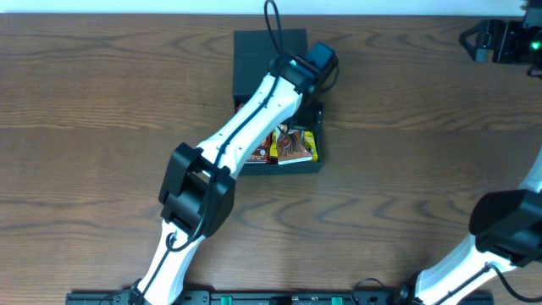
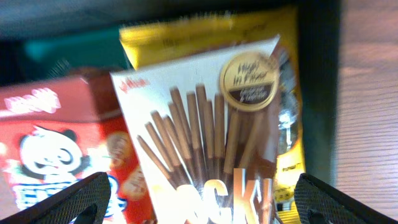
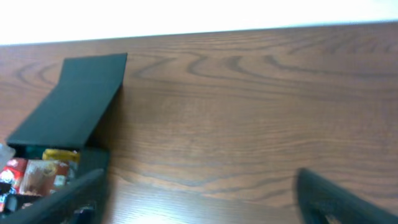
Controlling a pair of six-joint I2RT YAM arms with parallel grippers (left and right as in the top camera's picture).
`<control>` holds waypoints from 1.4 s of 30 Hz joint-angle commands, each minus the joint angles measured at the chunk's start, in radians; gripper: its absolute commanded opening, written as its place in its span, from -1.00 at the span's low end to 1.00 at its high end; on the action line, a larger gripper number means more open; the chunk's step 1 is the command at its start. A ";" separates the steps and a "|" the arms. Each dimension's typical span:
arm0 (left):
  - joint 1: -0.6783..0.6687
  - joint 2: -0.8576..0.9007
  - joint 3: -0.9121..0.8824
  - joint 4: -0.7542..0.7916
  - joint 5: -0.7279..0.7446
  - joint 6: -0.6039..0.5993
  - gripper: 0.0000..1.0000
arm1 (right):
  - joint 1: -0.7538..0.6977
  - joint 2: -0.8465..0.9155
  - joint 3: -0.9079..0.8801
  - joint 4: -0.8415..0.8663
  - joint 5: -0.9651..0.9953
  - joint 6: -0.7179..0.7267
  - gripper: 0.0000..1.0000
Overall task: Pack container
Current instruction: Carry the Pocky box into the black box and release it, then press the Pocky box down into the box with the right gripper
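Left fingers (image 2: pixel 68 202) — spread wide, one dark pad in each lower corner of the left wrist view, nothing clamped between them. Under the gap lies a white Pocky box (image 2: pixel 205 143) on top of a yellow packet (image 2: pixel 186 37), with a red panda packet (image 2: pixel 50 143) just beside it on the left. All three sit inside the container (image 2: pixel 318 93), whose dark wall runs down the right of the pile, with bare counter (image 2: pixel 370 93) beyond it. Cannot tell whether the pads touch the Pocky box: the view is blurred and the box's lower part is cut off.

Right fingers (image 3: pixel 339 196) — also wide apart, holding nothing, only wood grain between them. The container is well off to their left in that view. Its flap lid (image 3: pixel 78 93) is open and tilted back, and a sliver of packets shows at the mouth.

The overhead view gives what neither wrist view does. The container sits at the far middle of the counter and the left arm (image 1: pixel 254 127) reaches diagonally across it. The right fingers sit at the far right corner, well apart from it. From above the left fingers are hidden under the wrist. The arm covers much of the container's inside, so only a patch of packets shows at its near right. Their print is too small to read there.
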State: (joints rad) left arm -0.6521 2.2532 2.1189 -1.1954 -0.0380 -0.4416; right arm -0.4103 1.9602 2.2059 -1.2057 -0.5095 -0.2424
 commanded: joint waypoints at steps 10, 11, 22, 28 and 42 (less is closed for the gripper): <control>0.222 -0.306 0.214 0.010 -0.100 0.128 0.90 | 0.159 -0.024 -0.131 -0.059 -0.231 -0.137 -0.98; 0.275 -0.324 0.214 0.003 -0.092 0.129 0.90 | 0.191 -0.024 -0.161 -0.058 -0.241 -0.144 -0.97; 0.738 -0.350 0.213 -0.039 0.236 0.246 0.91 | 0.618 -0.024 -0.422 -0.024 -0.172 -0.192 -0.98; 0.783 -0.350 0.213 -0.050 0.249 0.290 0.91 | 0.732 -0.023 -0.541 -0.005 -0.143 -0.183 -0.97; 0.782 -0.350 0.213 -0.052 0.299 0.327 0.91 | 0.772 -0.011 -0.734 0.225 -0.003 -0.082 -0.97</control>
State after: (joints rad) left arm 0.1291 1.8980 2.3280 -1.2430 0.2367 -0.1444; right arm 0.3588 1.9545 1.4818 -0.9966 -0.5488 -0.3473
